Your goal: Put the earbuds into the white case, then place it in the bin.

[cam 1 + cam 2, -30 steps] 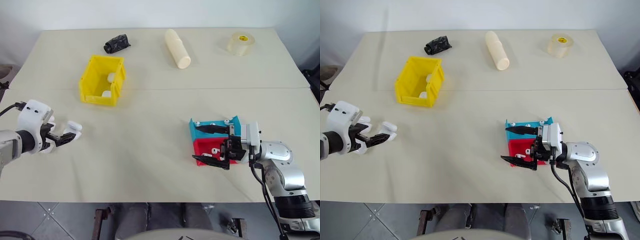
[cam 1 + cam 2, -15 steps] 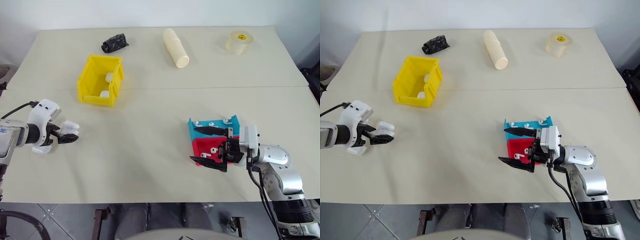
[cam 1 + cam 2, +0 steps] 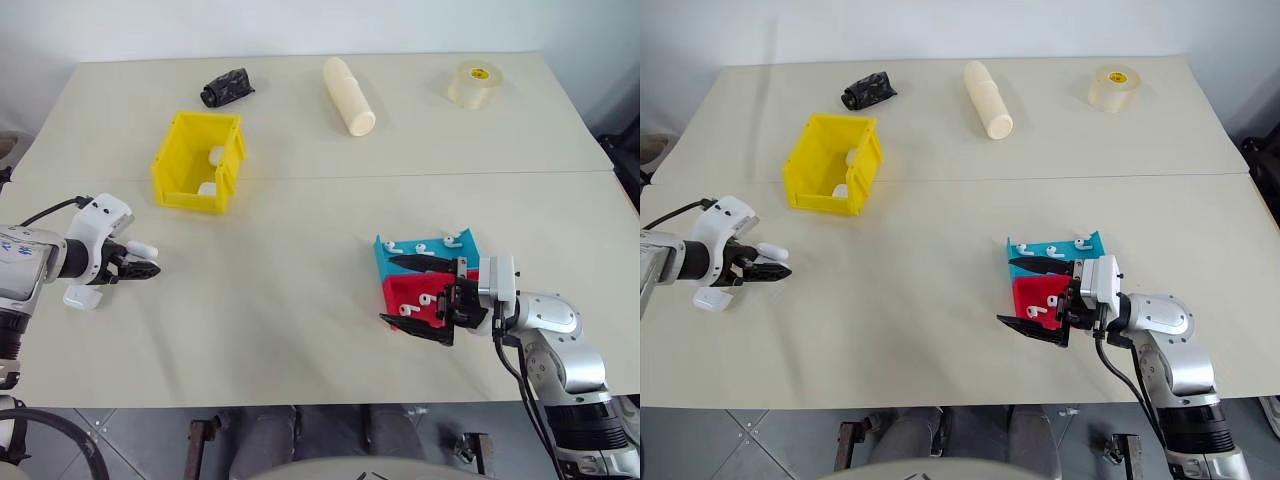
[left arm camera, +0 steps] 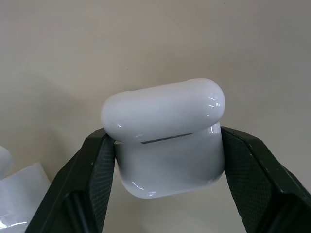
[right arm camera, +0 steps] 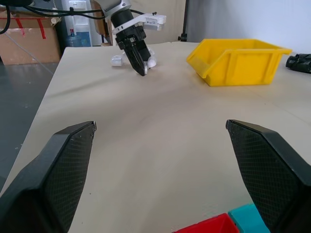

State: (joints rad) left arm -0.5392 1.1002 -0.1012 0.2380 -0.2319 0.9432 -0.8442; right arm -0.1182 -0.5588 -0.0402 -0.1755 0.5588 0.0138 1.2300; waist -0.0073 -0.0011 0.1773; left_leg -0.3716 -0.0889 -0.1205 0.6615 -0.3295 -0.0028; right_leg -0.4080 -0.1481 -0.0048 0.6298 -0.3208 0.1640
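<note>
At the table's left, my left gripper (image 3: 150, 268) is shut on the white case (image 4: 165, 141), whose lid is open. Both black fingers (image 4: 92, 170) press its sides above the tabletop. My right gripper (image 3: 388, 290) stands open and level at the right, its fingers spanning the front of a blue tray (image 3: 386, 257) and a red tray (image 3: 397, 293). Several white earbuds (image 3: 420, 247) lie in the blue tray, and two more (image 3: 428, 299) in the red one. The yellow bin (image 3: 197, 160) stands at the back left with two white cases (image 3: 215, 155) inside.
Along the far edge lie a black crumpled object (image 3: 226, 86), a cream cylinder (image 3: 350, 96) and a roll of clear tape (image 3: 474, 84). Another small white object (image 3: 80, 298) rests beside my left gripper. A seam crosses the table (image 3: 300, 178).
My left gripper's fingers, open around the white case before, have closed on it after a small move forward and down. The right gripper has kept still and open.
</note>
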